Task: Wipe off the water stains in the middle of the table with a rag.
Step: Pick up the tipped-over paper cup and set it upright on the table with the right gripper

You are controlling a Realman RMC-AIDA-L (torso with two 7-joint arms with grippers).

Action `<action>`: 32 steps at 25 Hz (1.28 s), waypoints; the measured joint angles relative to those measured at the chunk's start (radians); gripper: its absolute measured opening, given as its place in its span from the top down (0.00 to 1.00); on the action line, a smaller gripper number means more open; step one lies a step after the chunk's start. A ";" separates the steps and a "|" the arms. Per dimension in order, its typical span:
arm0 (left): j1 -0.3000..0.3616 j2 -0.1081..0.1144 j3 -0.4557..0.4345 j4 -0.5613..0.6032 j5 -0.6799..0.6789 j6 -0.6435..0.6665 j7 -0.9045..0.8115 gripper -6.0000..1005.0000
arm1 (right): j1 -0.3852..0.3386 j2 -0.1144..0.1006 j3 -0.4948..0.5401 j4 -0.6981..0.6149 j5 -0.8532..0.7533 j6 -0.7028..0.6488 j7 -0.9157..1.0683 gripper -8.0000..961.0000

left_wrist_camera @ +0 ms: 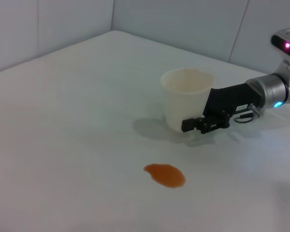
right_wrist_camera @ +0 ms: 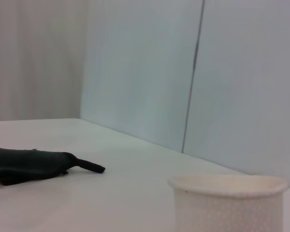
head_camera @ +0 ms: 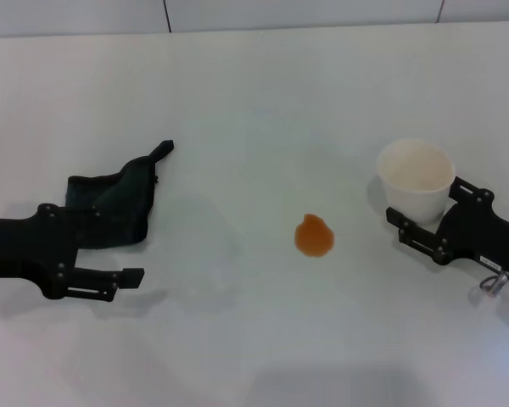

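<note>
Gripping the cup point(head_camera: 416, 179), the right claw point(head_camera: 417, 227) stands beside the water stains point(head_camera: 313, 236); left claw point(head_camera: 110, 254) is open near the rag point(head_camera: 119, 199)

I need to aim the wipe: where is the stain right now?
In the head view, the water stains sit mid-table, right of centre, between the rag on the left and the cup.

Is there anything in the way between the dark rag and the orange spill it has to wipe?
No. Only bare table lies between the rag, by the left gripper, and the water stains. The cup stands beyond the spill, at the right gripper.
</note>
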 joint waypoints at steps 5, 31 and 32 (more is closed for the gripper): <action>-0.003 -0.002 0.002 -0.002 0.000 -0.008 -0.001 0.13 | -0.003 0.000 0.000 0.000 0.000 0.006 0.000 0.28; -0.009 -0.003 0.002 -0.004 0.002 -0.007 0.006 0.13 | -0.010 -0.014 -0.013 0.002 -0.014 0.010 0.083 0.11; -0.009 -0.003 0.002 -0.004 0.002 -0.007 0.006 0.13 | -0.011 -0.015 -0.014 0.001 -0.017 0.010 0.085 0.11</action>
